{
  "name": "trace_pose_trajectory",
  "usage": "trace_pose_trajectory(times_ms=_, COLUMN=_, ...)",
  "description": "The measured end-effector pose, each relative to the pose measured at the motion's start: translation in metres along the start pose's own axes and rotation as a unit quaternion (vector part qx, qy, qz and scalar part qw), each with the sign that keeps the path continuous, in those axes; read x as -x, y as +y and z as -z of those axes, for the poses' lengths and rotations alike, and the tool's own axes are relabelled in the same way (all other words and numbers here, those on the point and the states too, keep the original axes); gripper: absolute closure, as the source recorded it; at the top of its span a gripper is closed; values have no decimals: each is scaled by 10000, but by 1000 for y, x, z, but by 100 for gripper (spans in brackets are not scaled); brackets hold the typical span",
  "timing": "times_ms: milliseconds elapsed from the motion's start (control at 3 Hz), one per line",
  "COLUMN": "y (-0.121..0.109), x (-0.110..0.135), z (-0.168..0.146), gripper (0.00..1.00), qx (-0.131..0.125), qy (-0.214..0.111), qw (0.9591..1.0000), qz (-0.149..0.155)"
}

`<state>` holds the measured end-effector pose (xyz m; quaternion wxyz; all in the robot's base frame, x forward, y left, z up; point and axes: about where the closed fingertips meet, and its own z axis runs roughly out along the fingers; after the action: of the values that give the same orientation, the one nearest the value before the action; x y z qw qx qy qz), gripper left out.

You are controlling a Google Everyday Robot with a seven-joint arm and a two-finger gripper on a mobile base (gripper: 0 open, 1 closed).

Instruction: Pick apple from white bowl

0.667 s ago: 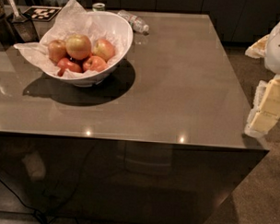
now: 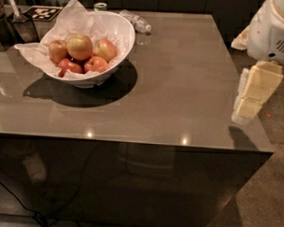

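Note:
The white bowl stands at the far left of the grey table, lined with crumpled white paper. It holds several apples. The apple, the largest, yellow-gold with a red blush, lies on top in the middle. Smaller red apples lie around it, one at the left, one at the right and two in front. My gripper hangs at the table's right edge, far to the right of the bowl, with its pale fingers pointing down. Nothing shows in it.
A plastic bottle lies behind the bowl on the table. A small jar and a fiducial tag card are at the back left. A dark container with a utensil stands at the far left. Carpeted floor lies right.
The bowl and apples have not moved on the table. The view has not shifted, and my gripper and arm have moved left, in from the right edge.

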<state>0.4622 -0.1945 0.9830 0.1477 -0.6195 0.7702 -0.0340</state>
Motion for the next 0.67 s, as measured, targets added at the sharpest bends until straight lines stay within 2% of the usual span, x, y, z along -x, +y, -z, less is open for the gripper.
trace_pose_trajectory(times_ms=333, y=-18, x=32, z=0, gripper=0, qx=-37, qy=7, qw=9996, qz=275)
trace_pose_trajectory(times_ms=667, y=-18, x=33, z=0, gripper=0, qx=-39, qy=5, qw=9996, qz=276)
